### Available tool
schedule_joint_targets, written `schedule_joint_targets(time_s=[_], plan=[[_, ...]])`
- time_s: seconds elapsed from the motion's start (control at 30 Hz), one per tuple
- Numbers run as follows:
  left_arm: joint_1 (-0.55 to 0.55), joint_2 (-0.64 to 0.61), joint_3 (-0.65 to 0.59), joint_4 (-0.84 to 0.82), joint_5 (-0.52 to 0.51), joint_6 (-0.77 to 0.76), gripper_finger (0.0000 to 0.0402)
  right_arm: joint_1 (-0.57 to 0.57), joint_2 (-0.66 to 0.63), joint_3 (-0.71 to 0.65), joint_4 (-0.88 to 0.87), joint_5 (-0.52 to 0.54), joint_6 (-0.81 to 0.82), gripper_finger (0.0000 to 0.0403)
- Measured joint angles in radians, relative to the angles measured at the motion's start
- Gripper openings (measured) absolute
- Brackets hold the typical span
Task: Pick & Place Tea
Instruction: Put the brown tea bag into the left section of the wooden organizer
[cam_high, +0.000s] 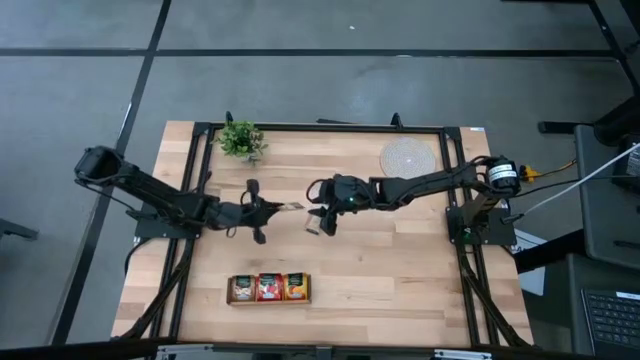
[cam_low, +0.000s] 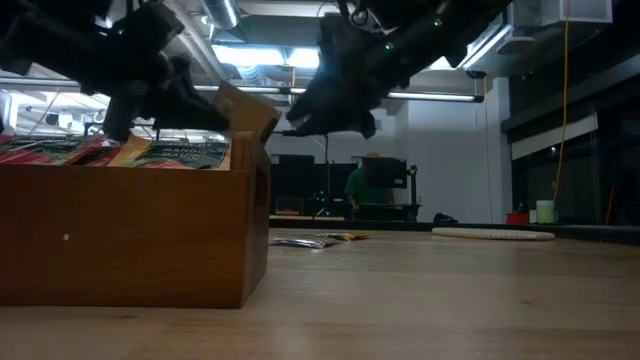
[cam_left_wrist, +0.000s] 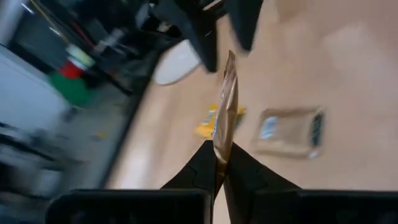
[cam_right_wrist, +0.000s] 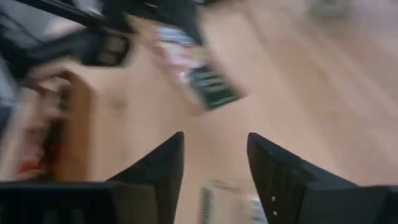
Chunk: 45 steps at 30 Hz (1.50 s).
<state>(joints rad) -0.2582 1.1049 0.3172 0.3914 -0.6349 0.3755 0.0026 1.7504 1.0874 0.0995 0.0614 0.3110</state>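
Tea sachet (cam_left_wrist: 225, 106) edge-on in left gripper (cam_left_wrist: 219, 163)

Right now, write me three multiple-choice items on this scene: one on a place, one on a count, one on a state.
1. The round woven mat lies: A) on the right arm's side of the table; B) at its middle; C) on the left arm's side.
2. The wooden tray has how many compartments? A) two; B) three; C) five.
3. The left gripper is: A) open and empty; B) out of view; C) shut on a tea sachet.
Answers: 1 A, the high view shows it near the right arm's base; 2 B, three filled sections sit side by side; 3 C, its fingers pinch the sachet edge-on.
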Motion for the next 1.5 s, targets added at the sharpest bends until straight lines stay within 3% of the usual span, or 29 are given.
schedule_joint_targets(time_s=[0.23, 0.43, 0.73, 0.93, 1.23, 1.37, 1.5], plan=[[-0.096, 0.000, 0.000, 0.001, -0.287, 0.295, 0.0009, -0.054, 0.000, 0.000, 0.156, -0.265, 0.165, 0.0210], [-0.116, 0.000, 0.000, 0.056, -0.410, 0.563, 0.0010, -0.099, 0.000, 0.000, 0.242, -0.379, 0.299, 0.0219], [-0.111, 0.000, 0.000, 0.202, -0.429, 0.877, 0.0011, -0.142, 0.000, 0.000, 0.271, -0.404, 0.436, 0.0220], [-0.111, 0.000, 0.000, 0.291, -0.428, 0.996, 0.0012, -0.167, 0.000, 0.000, 0.272, -0.406, 0.448, 0.0220], [-0.101, 0.002, 0.013, 0.348, -0.348, 1.070, 0.0012, -0.180, 0.000, 0.000, 0.328, -0.404, 0.448, 0.0219], [-0.076, 0.006, 0.031, 0.346, -0.323, 1.078, 0.0012, -0.179, 0.000, 0.000, 0.352, -0.405, 0.448, 0.0198], [-0.053, 0.006, 0.048, 0.346, -0.280, 1.079, 0.0012, -0.179, 0.000, 0.000, 0.354, -0.405, 0.447, 0.0150]])
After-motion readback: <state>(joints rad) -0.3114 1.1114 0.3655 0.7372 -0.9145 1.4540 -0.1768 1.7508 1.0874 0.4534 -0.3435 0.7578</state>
